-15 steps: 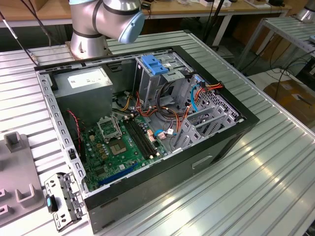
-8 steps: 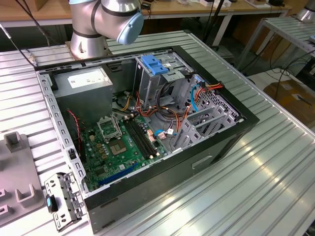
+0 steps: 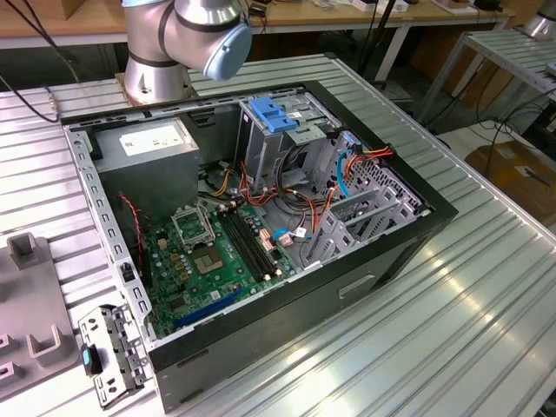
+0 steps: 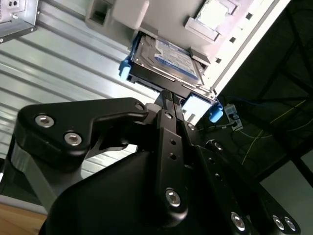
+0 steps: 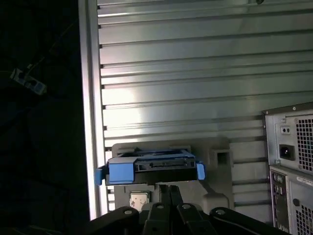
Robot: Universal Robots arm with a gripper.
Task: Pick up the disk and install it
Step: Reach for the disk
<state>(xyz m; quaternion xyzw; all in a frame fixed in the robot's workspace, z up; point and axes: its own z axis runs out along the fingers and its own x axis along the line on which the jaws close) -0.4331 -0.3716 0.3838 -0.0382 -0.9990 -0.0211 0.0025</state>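
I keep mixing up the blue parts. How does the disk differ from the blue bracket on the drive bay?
The disk is grey metal with a label, blue only at its edges; the bracket is blue all over. The disk lies on a grey holder on the table, outside the computer case; the bracket sits atop the drive bay inside it. Both carry blue plastic.

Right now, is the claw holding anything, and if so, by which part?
No, it holds nothing. The claw is shut on nothing, well above the table near the disk.
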